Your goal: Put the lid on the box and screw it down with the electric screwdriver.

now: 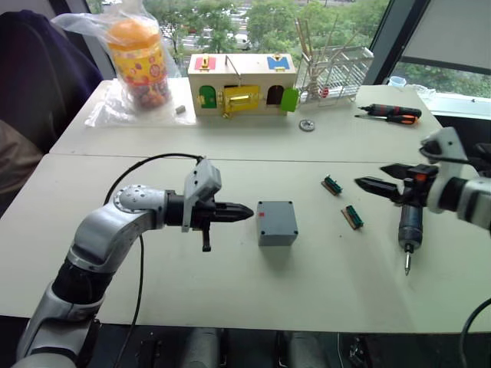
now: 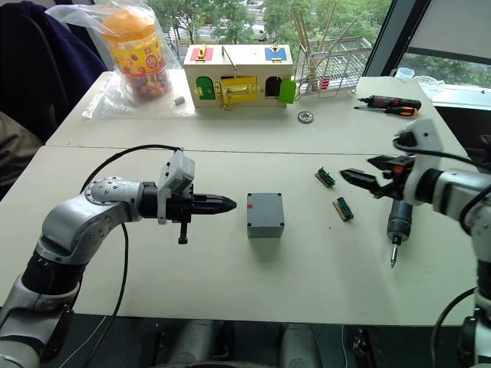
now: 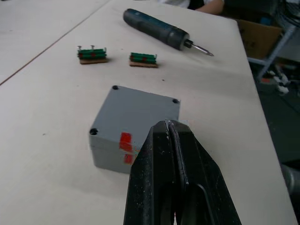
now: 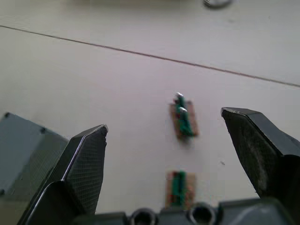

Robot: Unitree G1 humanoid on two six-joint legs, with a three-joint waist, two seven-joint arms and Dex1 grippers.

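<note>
The lid (image 3: 140,110) already sat on the box (image 1: 277,223) at frame centre. The screwdriver (image 1: 410,228) lay at right, long axis up-down, bit toward the bottom edge. The right gripper (image 1: 381,182) gaped above it; the left gripper (image 1: 244,212) was pinched closed. Next, I judged, came grasping the screwdriver.

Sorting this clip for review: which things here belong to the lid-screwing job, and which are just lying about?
Job:
box, lid already sitting on it
electric screwdriver, lying on the table
two green screw holders

Lying about:
black-and-orange hand screwdriver
wooden box with coloured doors
bagged snack jar
wire rack
</note>
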